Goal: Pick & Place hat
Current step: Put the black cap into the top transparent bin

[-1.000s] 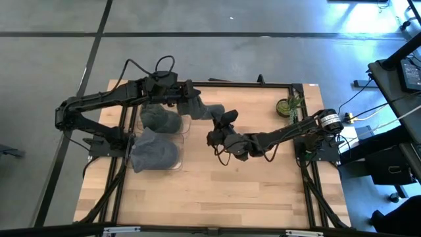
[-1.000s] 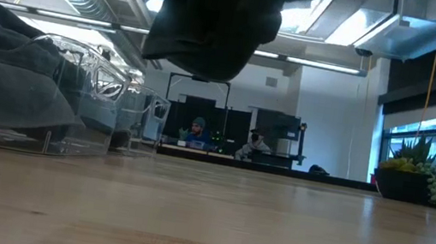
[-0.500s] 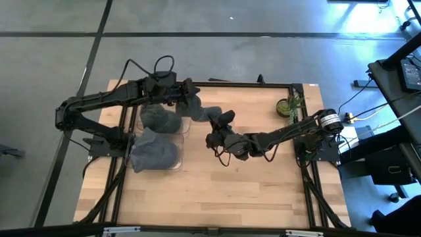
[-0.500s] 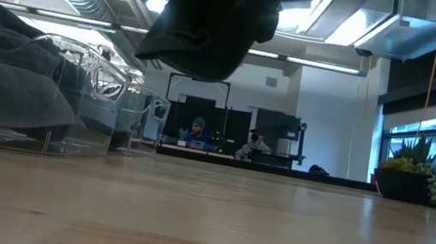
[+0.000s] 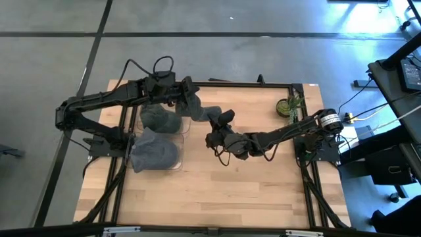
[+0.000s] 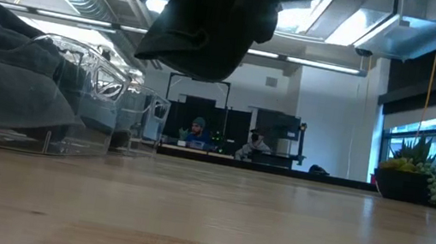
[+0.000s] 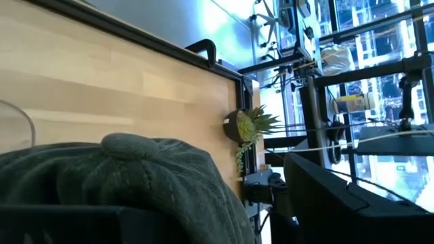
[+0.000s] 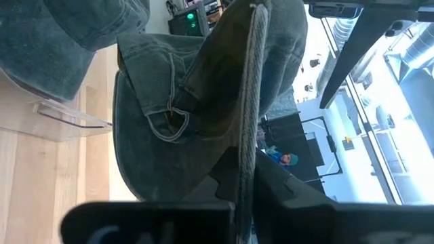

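A grey cap (image 5: 204,110) hangs in the air between my two grippers, over the table's far middle. In the low view the grey cap (image 6: 206,25) is high above the wood. My left gripper (image 5: 186,97) is part open at its left end. My right gripper (image 5: 222,124) is shut on its right end. The left wrist view shows the crown's top button (image 7: 127,143). The right wrist view shows the back strap with its metal buckle (image 8: 169,122). Two more grey caps (image 5: 161,119) (image 5: 155,152) sit on clear stands at the table's left. My left gripper is part open at the cap's crown end (image 5: 192,102), coming level from the table's left. The cloth fills the lower left of the wrist view. The cap is lifted clear of the table. My right gripper pinches the cap's stitched edge (image 8: 249,163) between its two fingers, coming from the table's right and slanting upward. The edge runs along the fingers. The cap is lifted clear and stretches toward my left gripper.
The clear stands (image 6: 81,110) with their caps fill the table's left side. A small potted plant (image 5: 287,105) stands at the far right corner. Bare wood (image 5: 217,191) lies across the near half. Beyond the table, people sit at desks (image 6: 197,132).
My right gripper has carried the cap a little toward the table's left, and it has stayed shut on it. In the low view the cap has tipped slightly. It has remained lifted clear of the table.
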`<act>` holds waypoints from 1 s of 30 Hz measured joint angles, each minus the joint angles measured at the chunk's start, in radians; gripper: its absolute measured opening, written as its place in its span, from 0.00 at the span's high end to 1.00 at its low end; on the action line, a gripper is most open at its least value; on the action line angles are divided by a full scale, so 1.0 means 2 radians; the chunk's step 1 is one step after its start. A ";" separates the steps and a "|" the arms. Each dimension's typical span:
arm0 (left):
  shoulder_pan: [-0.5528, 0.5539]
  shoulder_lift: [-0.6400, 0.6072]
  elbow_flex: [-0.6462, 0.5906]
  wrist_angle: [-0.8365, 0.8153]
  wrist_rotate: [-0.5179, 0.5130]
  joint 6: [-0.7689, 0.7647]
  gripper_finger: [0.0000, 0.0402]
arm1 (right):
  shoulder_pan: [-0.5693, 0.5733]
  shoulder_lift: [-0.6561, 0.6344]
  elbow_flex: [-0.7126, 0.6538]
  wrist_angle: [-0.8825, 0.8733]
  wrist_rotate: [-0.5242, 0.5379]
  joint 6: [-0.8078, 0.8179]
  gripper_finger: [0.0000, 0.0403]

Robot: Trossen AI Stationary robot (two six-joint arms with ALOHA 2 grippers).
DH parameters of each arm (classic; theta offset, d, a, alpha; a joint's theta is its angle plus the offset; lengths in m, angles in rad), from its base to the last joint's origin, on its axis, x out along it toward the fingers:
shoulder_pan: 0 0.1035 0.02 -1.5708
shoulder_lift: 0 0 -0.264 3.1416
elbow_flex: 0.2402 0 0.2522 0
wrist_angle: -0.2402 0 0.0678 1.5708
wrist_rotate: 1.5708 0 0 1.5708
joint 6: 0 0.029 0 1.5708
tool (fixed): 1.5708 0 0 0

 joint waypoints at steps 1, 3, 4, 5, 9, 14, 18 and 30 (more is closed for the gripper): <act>0.000 0.000 0.000 0.000 0.000 -0.005 0.53 | 0.000 0.000 0.000 0.000 0.000 0.000 0.96; 0.000 0.001 0.000 0.003 0.000 0.004 0.53 | 0.000 0.000 0.000 0.000 0.000 0.001 0.96; 0.000 0.002 0.000 0.006 0.001 0.011 0.53 | 0.000 0.000 0.000 0.000 0.000 0.001 0.96; 0.000 0.002 0.000 0.009 0.005 0.017 0.53 | 0.000 0.000 0.000 0.001 0.000 0.001 0.96; 0.000 0.009 0.000 0.013 0.020 0.014 0.56 | 0.000 0.000 0.000 0.002 -0.001 0.001 0.96; 0.001 0.021 0.001 0.012 0.036 0.033 0.69 | 0.000 0.000 0.000 0.002 -0.002 -0.001 0.96; 0.001 0.024 0.001 0.020 0.055 0.073 0.85 | 0.001 0.000 0.000 0.001 0.000 -0.001 0.96; -0.003 0.022 0.001 0.024 0.122 0.228 0.99 | 0.002 0.000 0.000 -0.020 -0.027 0.044 0.86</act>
